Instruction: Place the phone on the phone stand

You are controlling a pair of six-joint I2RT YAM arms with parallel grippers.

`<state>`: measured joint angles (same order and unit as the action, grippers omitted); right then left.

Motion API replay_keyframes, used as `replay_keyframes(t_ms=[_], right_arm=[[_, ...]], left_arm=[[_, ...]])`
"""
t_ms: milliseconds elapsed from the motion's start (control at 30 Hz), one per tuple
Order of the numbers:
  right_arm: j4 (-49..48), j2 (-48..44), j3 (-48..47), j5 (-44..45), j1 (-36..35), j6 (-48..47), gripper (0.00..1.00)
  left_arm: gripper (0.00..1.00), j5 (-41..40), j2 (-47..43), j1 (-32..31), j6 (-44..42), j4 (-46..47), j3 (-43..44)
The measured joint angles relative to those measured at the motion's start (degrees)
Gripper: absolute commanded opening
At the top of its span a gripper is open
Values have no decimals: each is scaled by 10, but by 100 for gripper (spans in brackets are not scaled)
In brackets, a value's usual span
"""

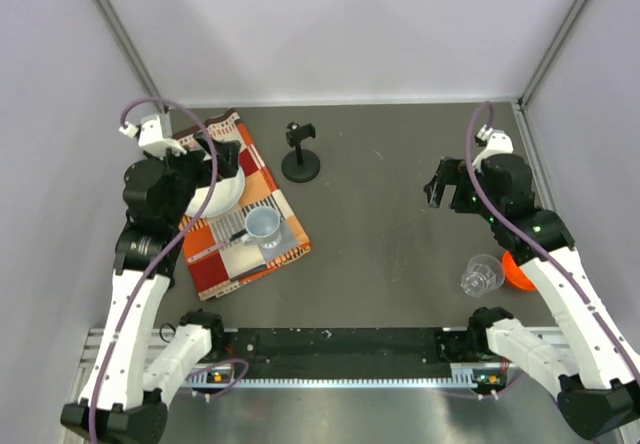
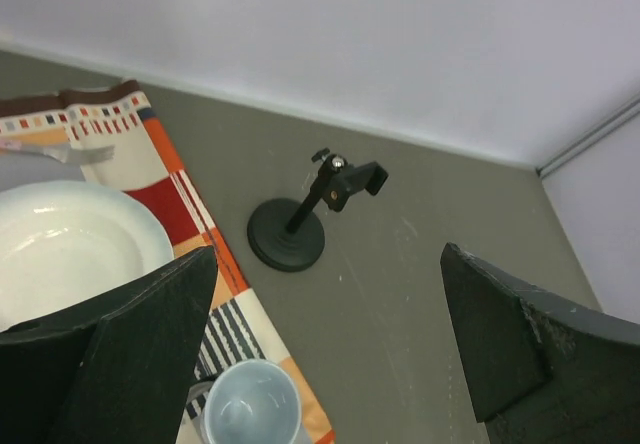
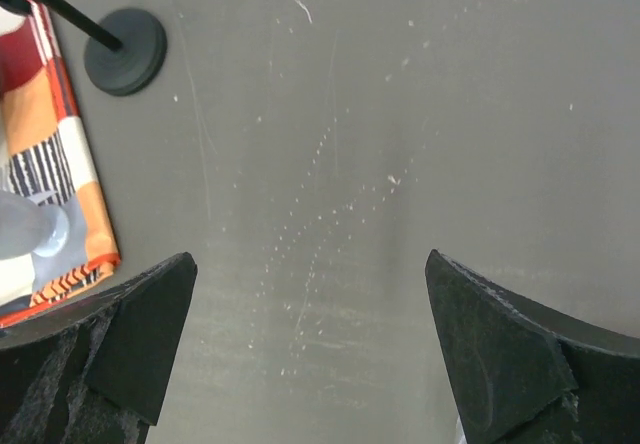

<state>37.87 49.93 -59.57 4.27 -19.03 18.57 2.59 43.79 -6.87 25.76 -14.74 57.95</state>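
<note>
The phone stand (image 1: 301, 154) stands at the back middle of the table: black disc base, short post, small clamp on top. It also shows in the left wrist view (image 2: 300, 224) and in the right wrist view (image 3: 125, 52). No black phone shows plainly; the greyish patch under a cup on the cloth is part of the cloth's pattern. My left gripper (image 1: 222, 154) (image 2: 330, 344) is open and empty above the cloth, left of the stand. My right gripper (image 1: 440, 186) (image 3: 310, 354) is open and empty over bare table, right of the stand.
An orange-checked cloth (image 1: 215, 264) lies at the left with a white plate (image 1: 215, 196) and a pale blue cup (image 1: 263, 225) on it. A fork (image 2: 60, 149) lies behind the plate. A clear plastic cup (image 1: 482, 275) and an orange object (image 1: 518, 270) sit by the right arm.
</note>
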Motion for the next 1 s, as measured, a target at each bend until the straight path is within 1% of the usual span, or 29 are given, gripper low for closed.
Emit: replay_keyframes(t_ms=[100, 233, 367, 467, 567, 700, 767, 900, 1000], right_arm=[[-6, 5, 24, 2, 0, 9, 99], [-5, 28, 47, -4, 0, 9, 99], [-7, 60, 49, -34, 0, -2, 99], [-15, 71, 56, -63, 0, -10, 99], [-23, 70, 71, -100, 0, -16, 99], [-31, 50, 86, -144, 0, -19, 99], [-34, 30, 86, -159, 0, -19, 99], [-50, -8, 86, -173, 0, -21, 99], [-59, -14, 87, -176, 0, -20, 99]], left_arm=[[98, 28, 54, 0, -7, -13, 23], [90, 88, 165, 0, -24, -25, 75], [89, 138, 328, -3, -43, -38, 148], [91, 142, 426, -17, -61, -56, 184], [91, 148, 521, -51, -99, -71, 235], [89, 148, 599, -86, -151, -81, 290], [84, 144, 614, -97, -170, -85, 302], [58, 136, 628, -98, -196, -88, 329], [52, 134, 628, -97, -207, -82, 339]])
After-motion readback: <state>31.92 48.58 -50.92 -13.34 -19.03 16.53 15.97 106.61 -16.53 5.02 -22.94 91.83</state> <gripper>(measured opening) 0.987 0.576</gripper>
